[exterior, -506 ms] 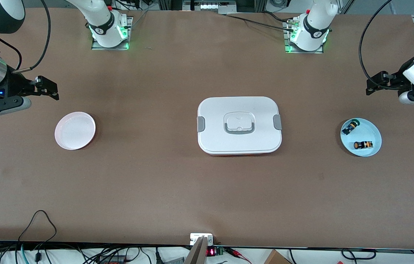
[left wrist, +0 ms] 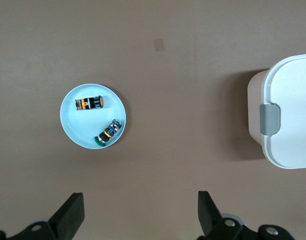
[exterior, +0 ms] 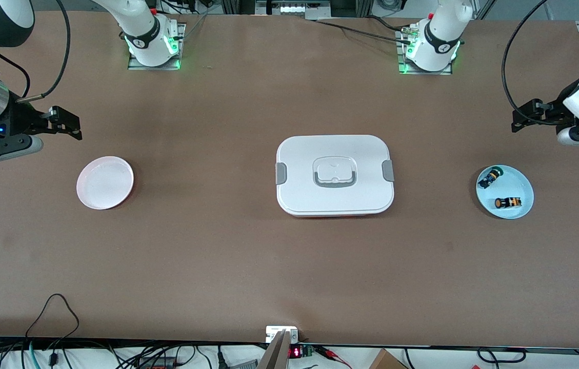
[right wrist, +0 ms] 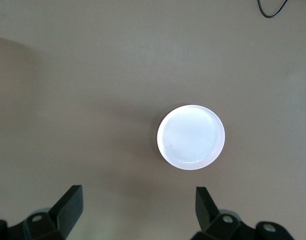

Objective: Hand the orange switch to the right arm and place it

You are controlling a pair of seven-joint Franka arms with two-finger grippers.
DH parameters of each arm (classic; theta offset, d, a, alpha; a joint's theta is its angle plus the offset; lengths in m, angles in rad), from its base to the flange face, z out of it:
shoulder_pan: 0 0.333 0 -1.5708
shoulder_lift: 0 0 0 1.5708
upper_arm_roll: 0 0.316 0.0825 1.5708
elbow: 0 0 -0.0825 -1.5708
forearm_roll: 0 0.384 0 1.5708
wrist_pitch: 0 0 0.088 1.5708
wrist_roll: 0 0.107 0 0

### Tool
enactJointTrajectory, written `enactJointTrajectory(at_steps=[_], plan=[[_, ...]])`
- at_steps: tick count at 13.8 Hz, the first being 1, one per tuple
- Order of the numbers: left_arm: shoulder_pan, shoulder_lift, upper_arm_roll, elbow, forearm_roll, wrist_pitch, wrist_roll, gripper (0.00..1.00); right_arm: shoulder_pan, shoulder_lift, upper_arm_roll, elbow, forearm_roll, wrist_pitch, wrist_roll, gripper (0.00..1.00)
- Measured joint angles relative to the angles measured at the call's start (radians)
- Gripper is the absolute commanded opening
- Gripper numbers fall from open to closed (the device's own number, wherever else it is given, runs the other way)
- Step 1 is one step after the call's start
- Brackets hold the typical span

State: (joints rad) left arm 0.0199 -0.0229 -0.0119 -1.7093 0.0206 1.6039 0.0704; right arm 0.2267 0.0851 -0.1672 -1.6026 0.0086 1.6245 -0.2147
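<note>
Item 1, your left gripper (exterior: pixel 520 119): raised over bare table at the left arm's end, wrist pointing down, fingers (left wrist: pixel 70 216) spread wide and empty.

Item 2, your right gripper (exterior: pixel 66 124): raised over bare table at the right arm's end, silver wrist pointing down, fingers (right wrist: pixel 68 206) spread wide and empty.

Item 3, orange switch (exterior: pixel 507 202): lying on its side in the pale blue dish (exterior: pixel 522 185) toward the left arm's end, on the part of the dish nearer the front camera. Nothing grips it.

Item 4, green-capped switch (exterior: pixel 490 177): in the same dish, apart from the orange one and farther from the front camera.

Item 5, white lidded box (exterior: pixel 335 175): mid-table, grey clasps at both ends, lid on.

Item 6, white plate (exterior: pixel 105 182): toward the right arm's end, bare.
</note>
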Motion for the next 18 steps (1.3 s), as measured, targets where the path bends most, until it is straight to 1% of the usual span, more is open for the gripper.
enactJointTrajectory(at_steps=[15, 18], plan=[[0.003, 0.007, 0.005, 0.000, 0.002, -0.007, -0.001, 1.00, 0.000, 0.000, 0.000, 0.000, 0.000, 0.000, 0.000, 1.00], [0.047, 0.043, 0.012, 0.005, 0.010, -0.007, -0.001, 1.00, -0.001, 0.000, 0.000, 0.000, 0.000, 0.000, 0.000, 1.00]])
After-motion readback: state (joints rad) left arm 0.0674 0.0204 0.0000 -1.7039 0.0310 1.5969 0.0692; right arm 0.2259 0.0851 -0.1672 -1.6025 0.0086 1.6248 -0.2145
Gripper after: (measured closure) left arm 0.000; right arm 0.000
